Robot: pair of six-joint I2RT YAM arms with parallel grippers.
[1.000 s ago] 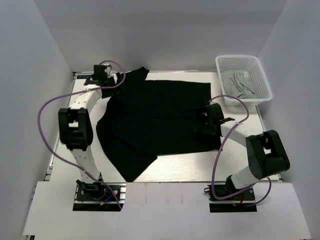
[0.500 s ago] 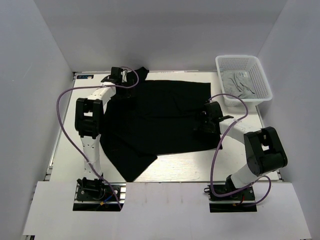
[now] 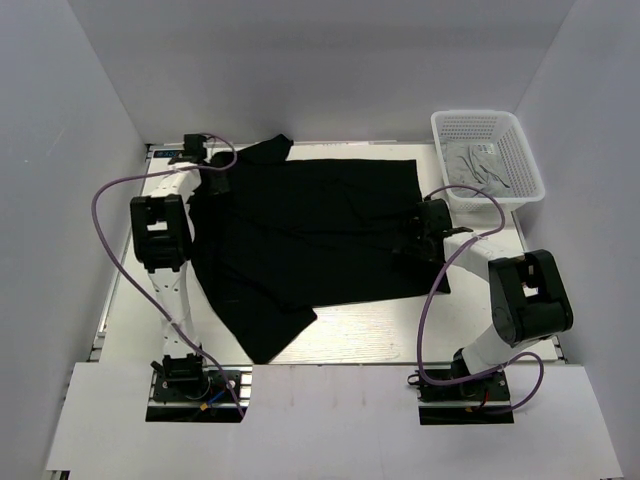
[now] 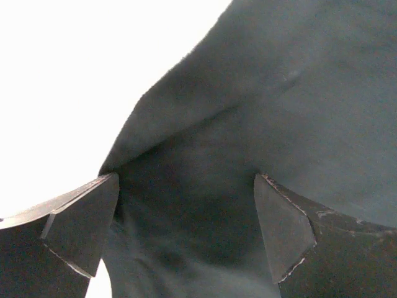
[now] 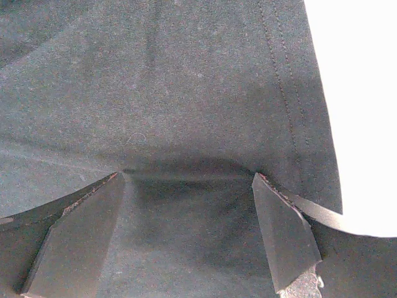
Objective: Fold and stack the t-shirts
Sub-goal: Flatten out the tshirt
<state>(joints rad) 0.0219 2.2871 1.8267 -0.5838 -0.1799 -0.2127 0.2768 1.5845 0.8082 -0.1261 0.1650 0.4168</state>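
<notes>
Black t-shirt [image 3: 310, 240]: spread out flat on the table [image 3: 360, 338], to the left of the basket [image 3: 527, 150], with its right edge the part nearest the basket.
Grey t-shirt [image 3: 478, 165]: crumpled up inside the basket.
Left gripper [image 4: 186, 179]: jaws wide apart, over the corner of the black t-shirt that lies farthest left of the basket. Cloth sits between the fingers and is not clamped.
Right gripper [image 5: 188, 175]: jaws spread wide too, down on the shirt's right edge, just in front of the basket's near-left corner. It grips nothing.
Top view alone: gives the shirt's whole outline, with one sleeve pointing towards the arm bases. It is also the only view showing both arms, the basket and the grey shirt.
Left wrist view alone: shows a raised fold of black cloth running up between the open fingers, with glaring white table to its left.
Right wrist view alone: picks out the double row of stitching along the hem, and bare white table just past it on the basket's side.
</notes>
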